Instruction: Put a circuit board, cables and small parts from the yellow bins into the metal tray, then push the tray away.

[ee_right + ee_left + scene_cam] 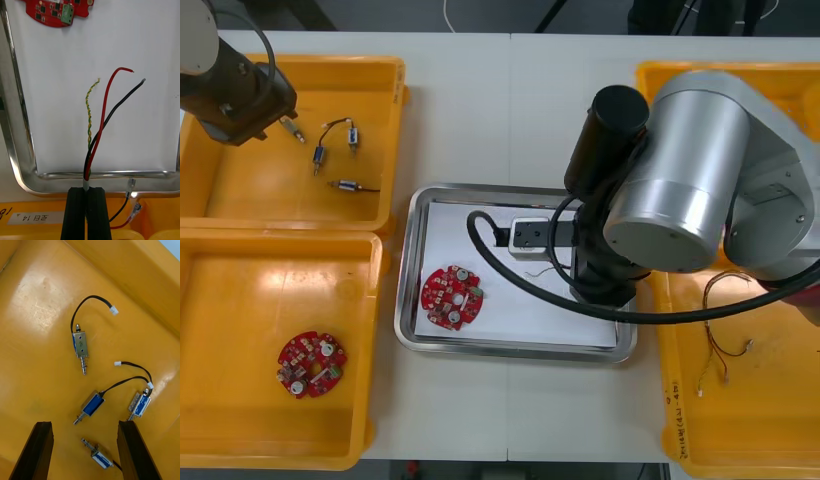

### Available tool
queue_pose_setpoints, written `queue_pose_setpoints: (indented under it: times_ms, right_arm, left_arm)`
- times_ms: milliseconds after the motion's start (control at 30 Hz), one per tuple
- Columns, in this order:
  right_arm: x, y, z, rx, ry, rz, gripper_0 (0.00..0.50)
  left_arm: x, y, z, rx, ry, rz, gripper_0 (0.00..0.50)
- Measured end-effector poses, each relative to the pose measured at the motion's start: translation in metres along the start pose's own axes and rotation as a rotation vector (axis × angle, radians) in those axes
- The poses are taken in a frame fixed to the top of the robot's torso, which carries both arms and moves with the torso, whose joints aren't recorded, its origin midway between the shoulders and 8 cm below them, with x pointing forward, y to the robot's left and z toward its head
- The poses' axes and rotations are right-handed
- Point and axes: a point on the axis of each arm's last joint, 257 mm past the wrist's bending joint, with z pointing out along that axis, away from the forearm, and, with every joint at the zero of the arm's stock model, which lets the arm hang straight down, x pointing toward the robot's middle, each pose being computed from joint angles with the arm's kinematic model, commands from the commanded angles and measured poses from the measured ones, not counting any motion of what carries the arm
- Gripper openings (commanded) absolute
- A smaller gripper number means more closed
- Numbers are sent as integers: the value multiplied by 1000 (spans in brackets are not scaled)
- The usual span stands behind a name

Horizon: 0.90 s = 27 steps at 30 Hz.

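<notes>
Right gripper (87, 189): clamping the bundled end of the cable (100, 127) over the metal tray (406, 300), mid-frame.
Cable: looking light, limp; that end suits holding.
Left gripper (85, 423): hovering, fingers apart, over the upper-left yellow bin (375, 70).

A: Tray (510, 348) status?
B: One red circuit board (452, 297) in its white left half. Right arm (700, 180) hangs over the right half.
A: Left arm (230, 90)?
B: Above far-left bin (380, 75), beside the small metal parts (340, 150).
</notes>
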Motion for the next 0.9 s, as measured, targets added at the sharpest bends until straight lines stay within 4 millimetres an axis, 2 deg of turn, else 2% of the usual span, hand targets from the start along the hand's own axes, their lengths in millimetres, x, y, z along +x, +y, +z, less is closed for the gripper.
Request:
queue_pose_setpoints:
  times_ms: [233,367,633,900]
  right_arm:
    - [-2,15,29,-16,38,-45,0]
    - [-5,17,42,-36,35,-29,0]
    - [-16,14,60,-21,11,-24,0]
    - [-8,24,74,-24,51,-51,0]
  left_arm:
    - [-11,-4,7,6,-12,-29,500]
    - [-18,-7,16,21,-31,-43,500]
    - [-28,-6,44,7,-90,-16,500]
    - [-26,-5,62,-27,-131,37,500]
